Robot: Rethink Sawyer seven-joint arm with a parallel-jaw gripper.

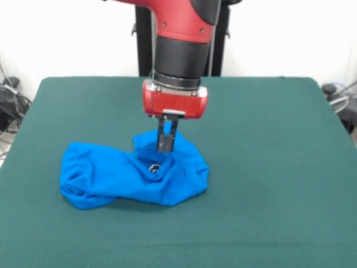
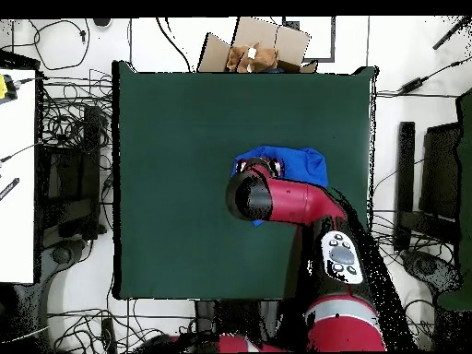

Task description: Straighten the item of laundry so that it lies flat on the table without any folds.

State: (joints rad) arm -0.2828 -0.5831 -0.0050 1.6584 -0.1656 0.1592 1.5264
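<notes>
The item of laundry (image 1: pixel 122 178) is a bright blue T-shirt, bunched and wrinkled in a low heap left of the middle of the dark green table (image 1: pixel 268 139). A speck of white print shows among its folds. My gripper (image 1: pixel 165 148) comes down at a slight tilt on the heap's rear right part. Its two dark fingers stand close together and pinch a raised fold of the blue cloth. In the overhead view the red arm (image 2: pixel 277 198) covers the gripper and much of the item of laundry (image 2: pixel 300 164), which peeks out beyond it on the table (image 2: pixel 175 138).
An open cardboard box (image 2: pixel 258 51) sits just past the table's far edge in the overhead view. Cables lie on the floor around the table, and a white desk (image 2: pixel 17 175) stands at the left.
</notes>
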